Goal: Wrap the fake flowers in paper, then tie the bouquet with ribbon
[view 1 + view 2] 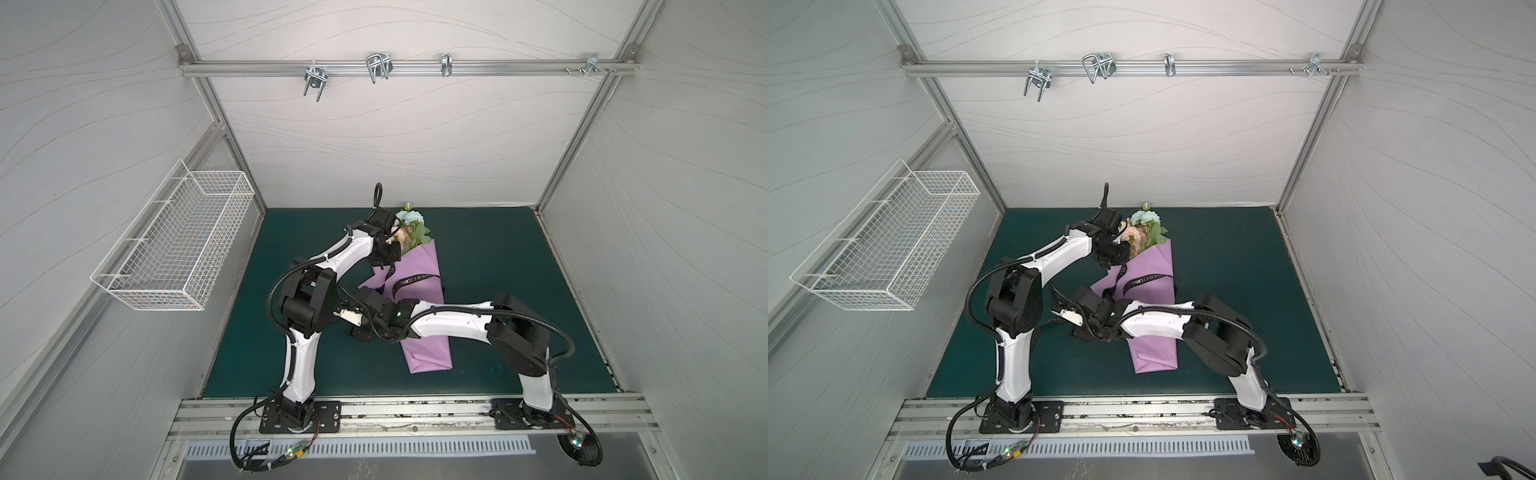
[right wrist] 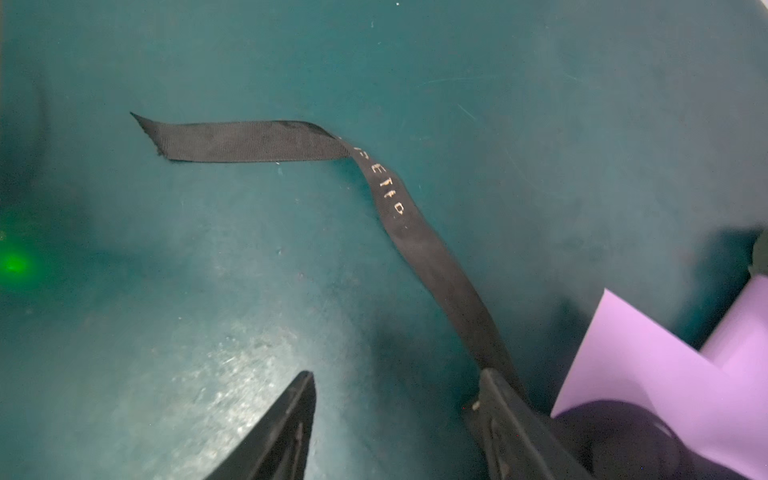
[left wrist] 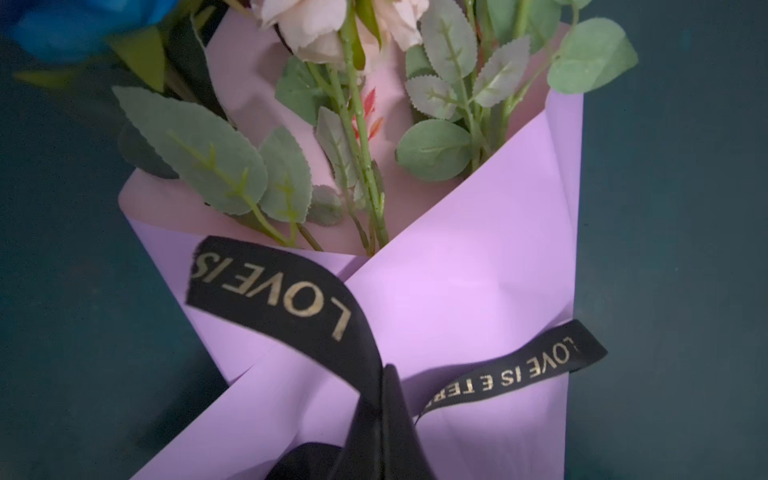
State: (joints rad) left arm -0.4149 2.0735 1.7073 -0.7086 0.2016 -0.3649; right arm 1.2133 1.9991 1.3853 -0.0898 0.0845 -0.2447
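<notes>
The bouquet of fake flowers (image 1: 411, 228) (image 1: 1144, 232) lies on the green mat in a lilac paper wrap (image 1: 419, 291) (image 3: 457, 282), heads toward the back wall. Peach and blue blooms, leaves and stems (image 3: 353, 124) poke out of the wrap. A black ribbon (image 1: 415, 280) (image 3: 291, 286) with gold lettering crosses the wrap. My left gripper (image 1: 382, 258) (image 3: 384, 374) is over the wrap just below the flowers, shut on that ribbon. My right gripper (image 1: 360, 333) (image 2: 399, 374) is low over the mat, left of the wrap, and open. A loose ribbon end (image 2: 257, 141) passes outside one finger, not between them.
A white wire basket (image 1: 174, 241) hangs on the left wall. Metal hooks (image 1: 378, 66) sit on the rail across the back wall. The left arm stands left of the wrap, and the right arm reaches over it from the right. The green mat (image 1: 498, 270) extends to the right of the bouquet.
</notes>
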